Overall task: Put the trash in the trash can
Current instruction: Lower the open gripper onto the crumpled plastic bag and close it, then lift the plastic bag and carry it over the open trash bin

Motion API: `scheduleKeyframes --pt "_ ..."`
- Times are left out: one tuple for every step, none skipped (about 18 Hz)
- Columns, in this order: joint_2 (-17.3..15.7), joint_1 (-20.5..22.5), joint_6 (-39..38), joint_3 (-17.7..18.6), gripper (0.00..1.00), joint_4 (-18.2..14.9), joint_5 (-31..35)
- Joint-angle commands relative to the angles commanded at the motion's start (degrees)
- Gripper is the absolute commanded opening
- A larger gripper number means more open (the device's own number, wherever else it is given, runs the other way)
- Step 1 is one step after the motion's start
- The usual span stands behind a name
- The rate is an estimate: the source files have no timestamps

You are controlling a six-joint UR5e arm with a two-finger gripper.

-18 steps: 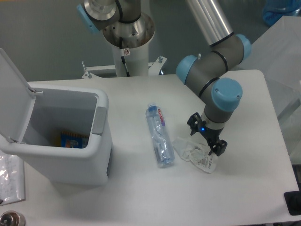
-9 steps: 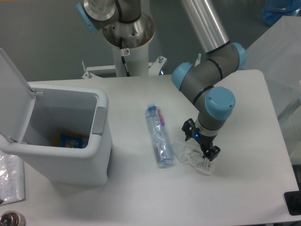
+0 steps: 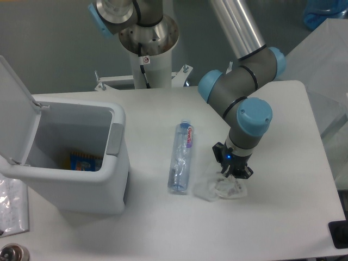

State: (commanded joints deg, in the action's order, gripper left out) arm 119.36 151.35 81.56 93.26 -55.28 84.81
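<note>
The slim clear bottle [image 3: 182, 157] with a red-pink label lies on the white table, pointing slightly left toward the front. The crumpled clear wrapper [image 3: 219, 187] lies just to its right. My gripper [image 3: 232, 173] points straight down onto the wrapper's top edge. Its fingers show below the wrist, pinched together at the wrapper. The white trash can [image 3: 111, 179] stands at the left with its flip lid [image 3: 13, 109] raised and a grey panel [image 3: 114, 138] on its rim. A blue and yellow item [image 3: 84, 161] lies inside.
The arm's base column [image 3: 147, 49] rises at the table's back. A clear plastic bag [image 3: 11, 206] and a metal object [image 3: 11, 254] sit at the front left corner. A black object [image 3: 338, 234] is at the front right edge.
The gripper has come down and turned onto the wrapper, its fingers looking closer together. The bottle's near end has swung left, and the wrapper has bunched up and shifted a little.
</note>
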Motion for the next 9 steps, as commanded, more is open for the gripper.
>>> scheduleKeyframes --pt "0.09 0.18 0.00 -0.53 0.00 -0.09 0.00" --pt "0.00 0.27 0.00 -1.06 0.00 -0.26 0.09" --pt "-0.26 0.35 0.00 -1.67 0.00 -0.44 0.09" --pt "-1.05 0.62 0.00 -2.20 0.00 -0.53 0.09" --pt "-1.49 0.62 0.00 -2.64 0.00 -0.53 0.09" --pt "-1.49 0.70 0.00 -3.16 0.00 -0.62 0.26" --pt "-1.58 1.14 0.00 -3.43 0.00 -0.62 0.18" --pt "-2.10 1.32 0.09 -3.69 0.00 -0.62 0.09" --pt "-2.72 1.23 -0.09 -3.96 0.00 -0.62 -0.43"
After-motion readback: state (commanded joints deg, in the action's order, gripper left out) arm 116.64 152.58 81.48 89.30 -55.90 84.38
